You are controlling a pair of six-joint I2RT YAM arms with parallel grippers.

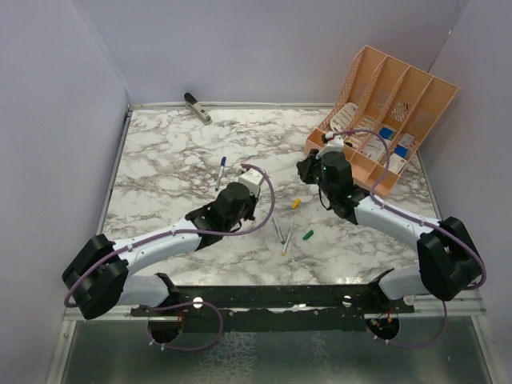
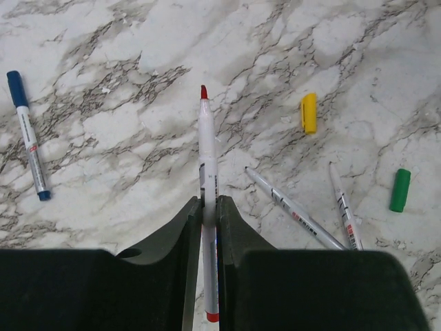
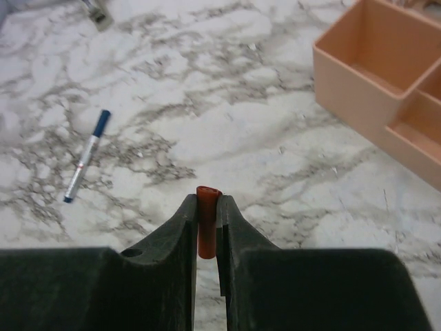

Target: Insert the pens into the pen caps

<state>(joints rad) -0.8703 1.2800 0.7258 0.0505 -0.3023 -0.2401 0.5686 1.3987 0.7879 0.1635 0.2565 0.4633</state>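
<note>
- Left gripper (image 2: 209, 207) has its two dark fingers pressed tight on the barrel of a thin silvery-grey marker pen with a red tip (image 2: 206, 138). The pen runs straight out ahead between them, its bare red nib forward and a red plug at its rear end.
- Right gripper (image 3: 207, 210) is pinched closed on a small stubby red plastic cap (image 3: 207, 193), whose upper end shows just past the fingertips.
- Dark print runs along the held pen's barrel, but it is too small to read.
- On the white, grey-veined marble table (image 2: 124, 83), a silvery pen wearing a blue cap (image 2: 29, 141) lies to the left of the left gripper, well apart from the other pens. Its barrel carries red and dark lettering that cannot be made out.
- To the right lie an uncapped silvery-grey pen (image 2: 293, 208) and a second uncapped silvery-grey pen (image 2: 344, 207), their near ends drawing together. Whether they touch cannot be told. Both bear small print with a red mark, which is illegible.
- A short yellow plastic cap (image 2: 309, 112) lies alone beyond those two pens.
- A short green plastic cap (image 2: 400, 190) lies just to their right.
- An orange slotted plastic organizer (image 1: 416, 92) sits tilted at the far right corner. The blue and white items (image 1: 387, 134) in its compartments carry labels that cannot be read.
- A chunky dark-and-white clip-like object (image 1: 197, 108) lies at the far edge of the table.
</note>
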